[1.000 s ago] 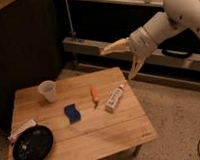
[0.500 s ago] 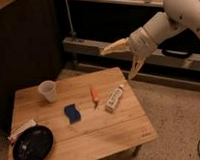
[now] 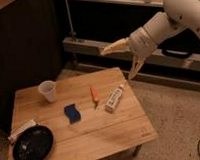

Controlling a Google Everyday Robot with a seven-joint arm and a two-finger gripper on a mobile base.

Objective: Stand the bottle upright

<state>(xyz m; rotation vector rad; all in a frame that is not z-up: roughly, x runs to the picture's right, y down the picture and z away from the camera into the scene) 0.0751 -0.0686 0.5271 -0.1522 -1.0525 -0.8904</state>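
Observation:
The small white bottle (image 3: pixel 114 99) lies on its side on the right part of the wooden table (image 3: pixel 111 134), its narrow cap pointing toward the far right edge. My gripper (image 3: pixel 123 58) hangs in the air above and behind the table's far right corner, higher than the bottle and apart from it. It is open and empty, with one pale finger (image 3: pixel 113 47) pointing left and the other pointing down toward the table edge.
A thin orange stick (image 3: pixel 94 94) lies just left of the bottle. A blue sponge (image 3: pixel 72 112) lies mid-table, a clear plastic cup (image 3: pixel 48 91) at the far left. A black plate (image 3: pixel 32 145) and a white-and-red tube (image 3: pixel 21 130) are at the front left. Shelving stands behind.

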